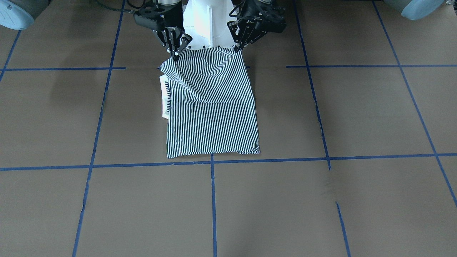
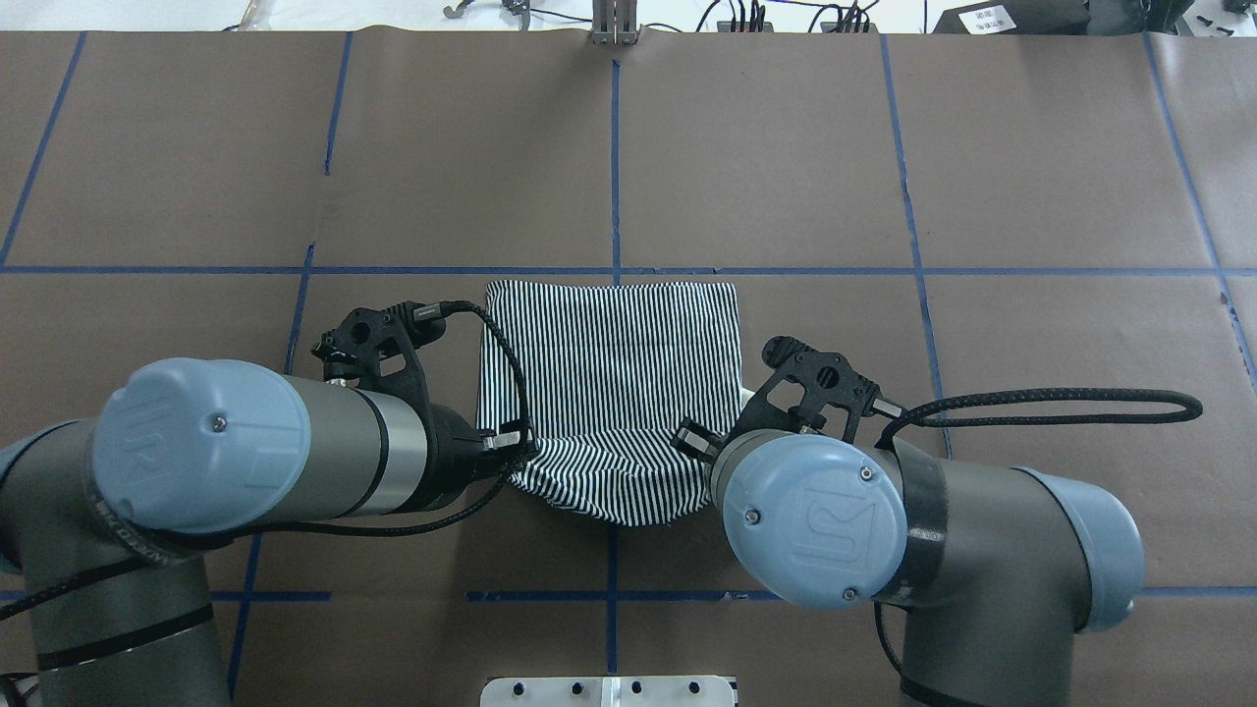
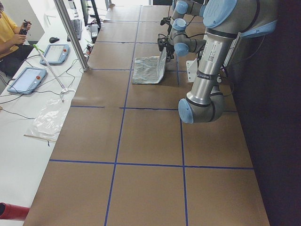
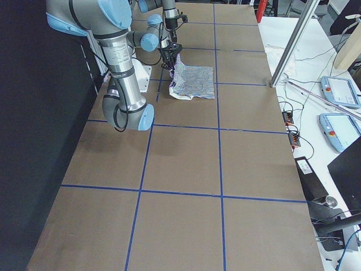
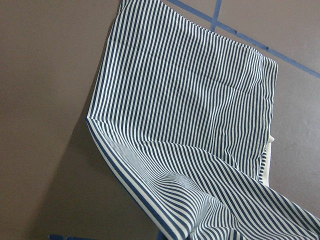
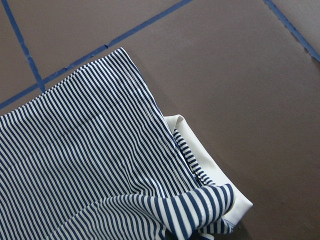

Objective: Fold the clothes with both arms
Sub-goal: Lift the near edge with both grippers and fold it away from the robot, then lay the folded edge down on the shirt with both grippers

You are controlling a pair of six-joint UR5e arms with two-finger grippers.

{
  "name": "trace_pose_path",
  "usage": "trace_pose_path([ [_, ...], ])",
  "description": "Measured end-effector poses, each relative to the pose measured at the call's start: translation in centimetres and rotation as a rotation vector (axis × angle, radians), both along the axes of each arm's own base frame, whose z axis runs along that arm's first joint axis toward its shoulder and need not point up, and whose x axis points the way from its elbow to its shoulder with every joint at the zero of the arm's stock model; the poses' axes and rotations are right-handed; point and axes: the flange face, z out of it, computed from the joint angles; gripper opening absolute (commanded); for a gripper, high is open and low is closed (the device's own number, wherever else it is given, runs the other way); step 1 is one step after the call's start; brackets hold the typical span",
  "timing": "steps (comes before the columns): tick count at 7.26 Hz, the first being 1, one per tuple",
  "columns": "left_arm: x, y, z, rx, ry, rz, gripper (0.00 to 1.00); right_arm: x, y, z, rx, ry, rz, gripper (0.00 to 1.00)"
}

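Note:
The striped polo shirt [image 1: 214,107] lies folded on the brown table, its far edge flat and the edge nearest the robot lifted. A strip of cream collar [image 1: 165,101] sticks out on the robot's right side and also shows in the right wrist view [image 6: 215,167]. My left gripper [image 1: 238,49] is shut on one lifted corner of the shirt and my right gripper [image 1: 175,56] on the other. In the overhead view the shirt [image 2: 609,363] sags between the left gripper [image 2: 513,447] and the right gripper [image 2: 690,442]. The left wrist view shows the shirt [image 5: 190,125] and the taped table around it.
Blue tape lines [image 1: 212,200] grid the table. The white pedestal base [image 1: 205,25] stands just behind the grippers. A black cable loop [image 2: 1080,403] hangs off the right arm. Tablets [image 3: 28,77] and an operator sit beside the table's far side.

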Motion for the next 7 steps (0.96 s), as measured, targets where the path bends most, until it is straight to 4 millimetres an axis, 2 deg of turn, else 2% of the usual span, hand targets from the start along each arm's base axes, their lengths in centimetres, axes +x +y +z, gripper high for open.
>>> trace_pose_path([
  [2, -1.0, -2.7, 0.0, 0.023, -0.014, -0.041, 0.0, -0.7, -3.3, -0.5, 0.015, 0.018, 0.036, 0.0],
  [4, -0.9, -6.2, 1.0, 0.057, -0.062, -0.072, 0.0, -3.5, -6.9, 0.5, 0.022, 0.024, 0.069, 0.0],
  [5, -0.3, -8.5, 2.0, 0.067, -0.081, -0.092, 0.0, -4.9, -8.6, 1.4, 0.03, 0.027, 0.079, 0.0],
  [7, 3.3, -13.7, 5.7, 0.083, -0.096, -0.126, 0.0, -8.0, -12.1, 3.1, 0.044, 0.039, 0.094, 0.0],
])
